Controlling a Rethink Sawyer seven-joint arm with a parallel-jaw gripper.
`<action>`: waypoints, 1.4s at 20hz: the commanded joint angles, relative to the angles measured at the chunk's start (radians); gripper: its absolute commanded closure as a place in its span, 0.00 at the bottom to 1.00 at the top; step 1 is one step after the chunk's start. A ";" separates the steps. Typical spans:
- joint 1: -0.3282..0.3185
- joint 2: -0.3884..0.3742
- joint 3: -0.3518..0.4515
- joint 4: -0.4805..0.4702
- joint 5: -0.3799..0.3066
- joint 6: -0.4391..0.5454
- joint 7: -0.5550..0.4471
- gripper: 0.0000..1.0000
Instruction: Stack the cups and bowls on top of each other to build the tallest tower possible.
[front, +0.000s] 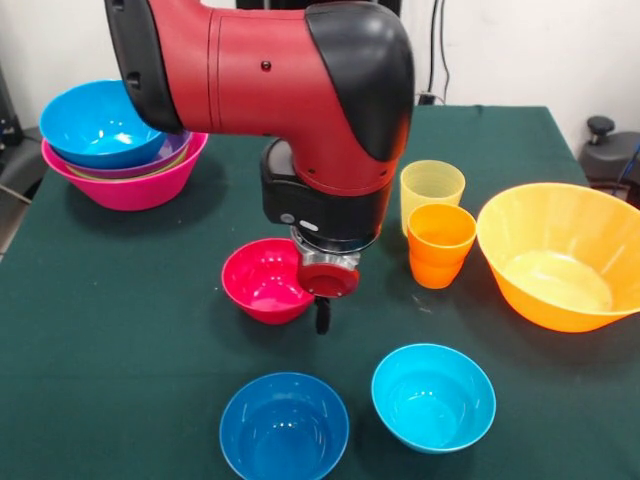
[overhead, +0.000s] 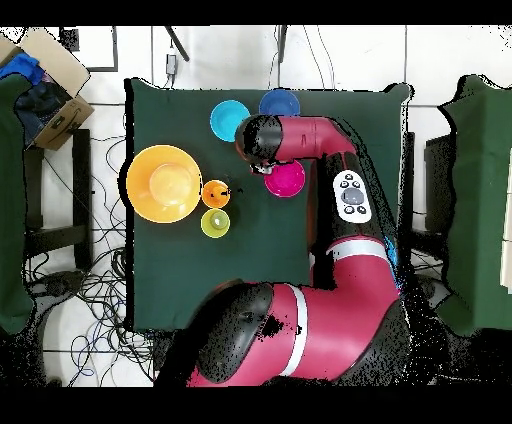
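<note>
Count on table (front: 130, 330):
Cups: 2 — yellow cup (front: 432, 188), orange cup (front: 440, 243)
Loose bowls: 4 — orange bowl (front: 560, 255), red bowl (front: 262, 280), dark blue bowl (front: 284, 428), cyan bowl (front: 434, 396)
Tower (front: 120, 145): pink bowl (front: 130, 188) as base, purple rim and sky blue bowl (front: 98, 125) visible; a thin yellow-green rim edge shows between
Arms: 1

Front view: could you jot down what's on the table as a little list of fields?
tower: sky blue bowl nested on top, pink bowl as base, at a table corner
gripper: at the red bowl's rim; open or shut unclear
cups: yellow cup behind orange cup
large orange bowl: beside the cups
near edge: dark blue bowl, cyan bowl
</note>
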 joint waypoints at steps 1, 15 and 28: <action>-0.007 0.015 0.016 -0.047 -0.136 0.107 -0.204 0.00; -0.012 0.032 0.033 -0.069 -0.177 0.139 -0.203 0.00; -0.215 -0.066 0.207 0.152 0.197 0.097 -0.009 0.00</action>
